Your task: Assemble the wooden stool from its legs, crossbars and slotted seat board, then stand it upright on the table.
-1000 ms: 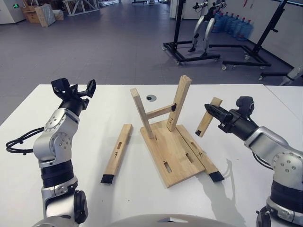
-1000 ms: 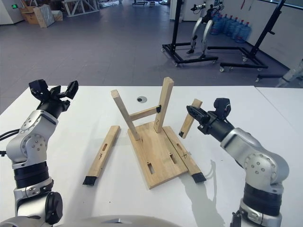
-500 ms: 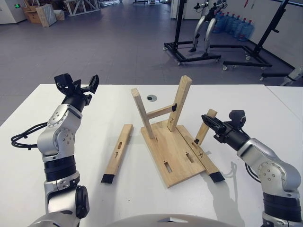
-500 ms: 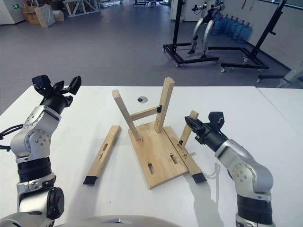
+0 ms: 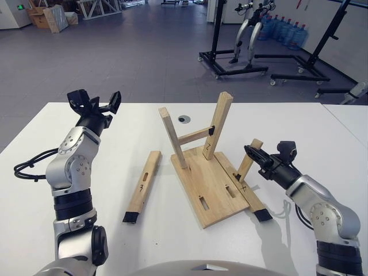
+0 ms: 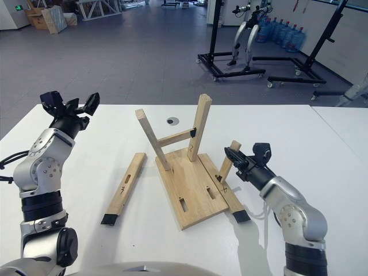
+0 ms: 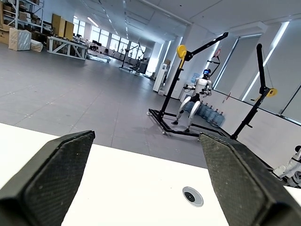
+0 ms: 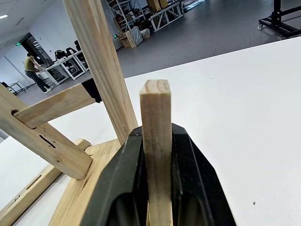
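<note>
Wooden stool, part-built, lying upside down on a white table [image 5: 123, 138].
Seat board [image 5: 214, 190] lies flat near the table's middle. Two upright legs [image 5: 173, 138] stand at its far end, joined by one fitted crossbar [image 5: 194, 136]. By my judgement, what is left is two legs, the remaining crossbars, then turning the stool upright. Loose leg [image 5: 143, 185] lies just left of the board, and a second loose leg [image 5: 247, 192] lies along the board's right edge. Right gripper [image 5: 251, 154] is clamped on a held crossbar [image 8: 155, 108], tilted, its lower end down at that right-hand leg; whether it sits in a slot cannot be told. Left gripper [image 5: 95, 99] hangs over the table's far left with fingers spread, holding nothing, well apart from all parts.
</note>
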You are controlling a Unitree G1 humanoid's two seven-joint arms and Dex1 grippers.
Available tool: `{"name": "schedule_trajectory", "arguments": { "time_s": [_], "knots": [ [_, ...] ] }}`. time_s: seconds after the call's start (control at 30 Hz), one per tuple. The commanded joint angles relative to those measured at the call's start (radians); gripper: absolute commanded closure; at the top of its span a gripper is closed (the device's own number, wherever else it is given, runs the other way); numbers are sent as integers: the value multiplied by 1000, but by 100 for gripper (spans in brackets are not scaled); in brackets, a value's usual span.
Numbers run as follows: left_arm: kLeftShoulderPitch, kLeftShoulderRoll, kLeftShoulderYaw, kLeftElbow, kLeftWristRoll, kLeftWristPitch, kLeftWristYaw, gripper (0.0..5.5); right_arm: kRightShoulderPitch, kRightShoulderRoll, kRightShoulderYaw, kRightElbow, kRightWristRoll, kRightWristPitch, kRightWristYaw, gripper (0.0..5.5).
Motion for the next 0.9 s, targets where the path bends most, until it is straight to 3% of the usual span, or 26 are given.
{"name": "schedule_trajectory", "arguments": {
  "time_s": [0.03,0.57,0.9],
  "knots": [
    [-10,12,-12,3,6,2,-11,143,10,7,32,16,-43,-38,17,511],
    [38,2,-32,-40,13,4,-14,143,80,36,97,29,-137,-139,35,511],
    [24,6,-51,-21,32,-5,-28,143,149,104,196,121,-354,-411,-7,511]
  ]
}}
